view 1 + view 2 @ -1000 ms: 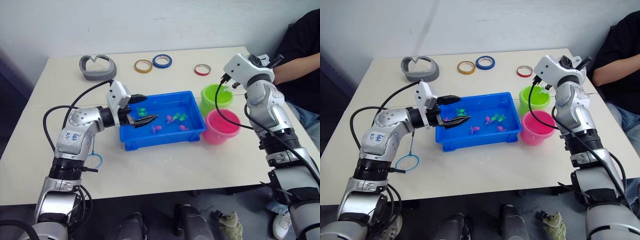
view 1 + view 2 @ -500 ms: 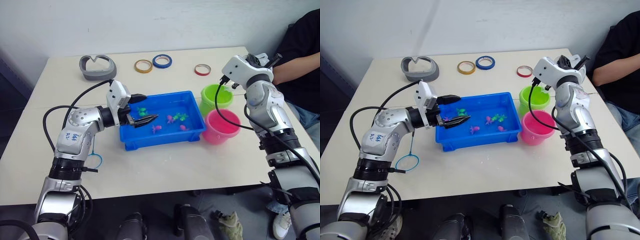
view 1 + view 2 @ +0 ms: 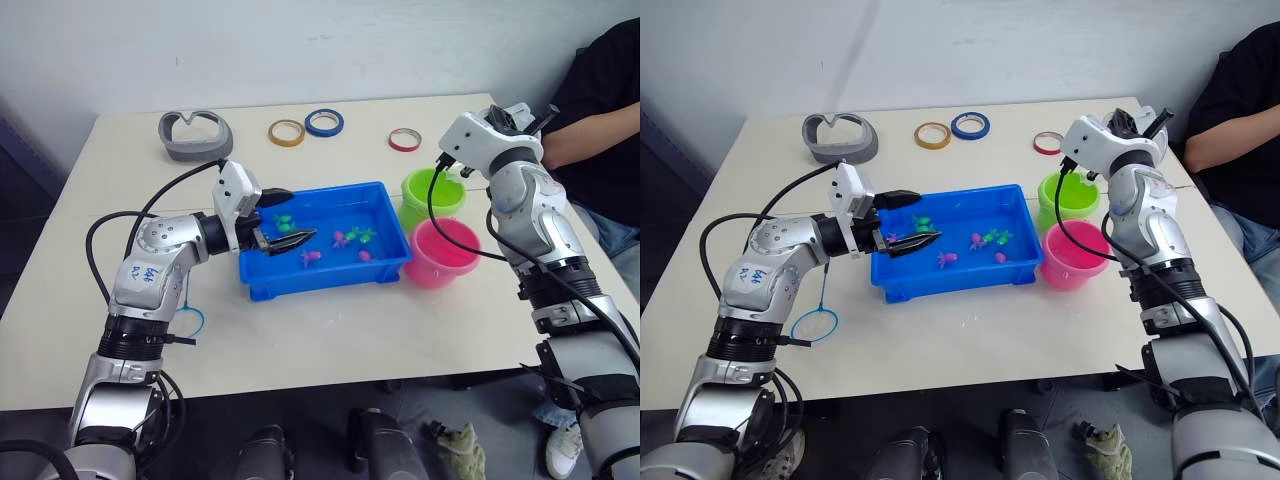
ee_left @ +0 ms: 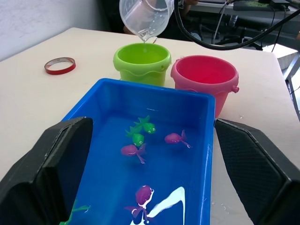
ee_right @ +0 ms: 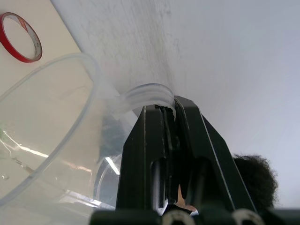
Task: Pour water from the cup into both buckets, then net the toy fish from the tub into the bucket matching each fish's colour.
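My right gripper (image 5: 171, 107) is shut on the handle of the clear cup (image 4: 146, 16), which is tipped above the lime green bucket (image 3: 432, 195). A little water sits at the cup's lip. The pink bucket (image 3: 444, 252) stands just in front of the green one, beside the right end of the blue tub (image 3: 330, 283). Several pink and green toy fish (image 4: 143, 127) lie in the tub's water. My left gripper (image 3: 298, 214) hangs open over the tub's left end with nothing between its fingers.
A blue-hooped net (image 3: 813, 322) lies on the table by my left arm. Tape rolls (image 3: 287, 131) (image 3: 324, 122) (image 3: 405, 139) and a grey curved object (image 3: 195, 135) sit along the back. A person (image 3: 600, 100) sits at the table's right side.
My right wrist has turned a little further, tipping the cup more over the green bucket. The left arm has stayed still.
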### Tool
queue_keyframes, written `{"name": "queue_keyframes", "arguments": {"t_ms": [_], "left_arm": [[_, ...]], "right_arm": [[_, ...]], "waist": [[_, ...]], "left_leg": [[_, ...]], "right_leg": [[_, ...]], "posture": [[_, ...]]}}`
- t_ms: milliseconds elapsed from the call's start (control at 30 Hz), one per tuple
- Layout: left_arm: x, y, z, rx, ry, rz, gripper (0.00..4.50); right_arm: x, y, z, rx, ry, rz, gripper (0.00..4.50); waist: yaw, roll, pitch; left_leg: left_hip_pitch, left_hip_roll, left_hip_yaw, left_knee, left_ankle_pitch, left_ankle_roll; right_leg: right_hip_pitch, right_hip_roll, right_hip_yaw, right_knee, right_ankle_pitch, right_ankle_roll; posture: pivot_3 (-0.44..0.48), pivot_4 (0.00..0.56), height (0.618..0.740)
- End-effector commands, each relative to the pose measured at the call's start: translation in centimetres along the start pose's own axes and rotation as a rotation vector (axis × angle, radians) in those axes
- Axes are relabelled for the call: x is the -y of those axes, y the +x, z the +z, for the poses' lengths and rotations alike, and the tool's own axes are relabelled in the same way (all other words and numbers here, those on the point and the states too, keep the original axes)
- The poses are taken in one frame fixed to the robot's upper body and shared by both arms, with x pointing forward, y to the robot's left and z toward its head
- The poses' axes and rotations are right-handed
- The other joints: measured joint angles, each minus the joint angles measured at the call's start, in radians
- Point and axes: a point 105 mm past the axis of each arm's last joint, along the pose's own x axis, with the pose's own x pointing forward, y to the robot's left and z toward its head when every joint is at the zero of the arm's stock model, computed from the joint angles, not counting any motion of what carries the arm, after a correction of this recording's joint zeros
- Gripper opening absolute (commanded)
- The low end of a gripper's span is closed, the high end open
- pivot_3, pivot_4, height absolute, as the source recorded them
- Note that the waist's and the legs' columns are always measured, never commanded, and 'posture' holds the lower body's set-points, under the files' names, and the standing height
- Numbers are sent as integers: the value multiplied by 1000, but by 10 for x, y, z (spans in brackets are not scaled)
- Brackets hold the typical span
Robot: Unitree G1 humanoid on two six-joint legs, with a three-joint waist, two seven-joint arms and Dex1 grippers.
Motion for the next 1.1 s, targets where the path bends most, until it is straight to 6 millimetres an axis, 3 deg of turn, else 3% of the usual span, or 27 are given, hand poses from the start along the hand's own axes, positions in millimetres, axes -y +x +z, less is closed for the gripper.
{"name": "queue_keyframes", "arguments": {"t_ms": [33,167,433,567,700,900,1100], "left_arm": [[-2,-3,7,18,29,11,4500],[-1,-2,9,29,26,10,4500],[2,0,20,105,-30,-29,4500],[9,1,27,149,-64,-80,4500],[18,2,26,161,-79,-135,4500],[29,2,27,176,-118,-204,4500],[39,0,23,176,-146,-262,4500]], "right_arm": [[22,2,6,24,-21,-60,75],[22,2,2,-2,53,-61,75],[42,-10,-35,-171,553,-154,75],[55,-34,-59,-221,805,-213,75],[60,-73,-87,-289,1052,-284,75],[34,-123,-126,-430,1297,-378,75],[-6,-132,-142,-506,1446,-380,75]], "waist": [[0,0,0],[0,0,0],[2,0,0],[5,0,0],[7,0,0],[2,0,0],[-2,0,0]], "left_leg": [[0,0,0,0,0,0],[0,0,0,0,0,0],[0,0,0,0,0,0],[-1,0,-2,0,0,0],[-1,0,-3,0,0,0],[0,0,-2,0,1,0],[5,-1,3,-1,1,0]], "right_leg": [[0,0,0,0,0,0],[0,0,0,0,0,0],[0,0,0,0,0,0],[0,0,1,0,0,0],[0,0,1,0,0,0],[0,0,1,1,0,0],[0,1,2,1,0,0]], "posture": [[0,150,713],[0,150,713],[0,150,713],[0,150,713],[0,150,713],[0,150,713],[0,150,713]]}}
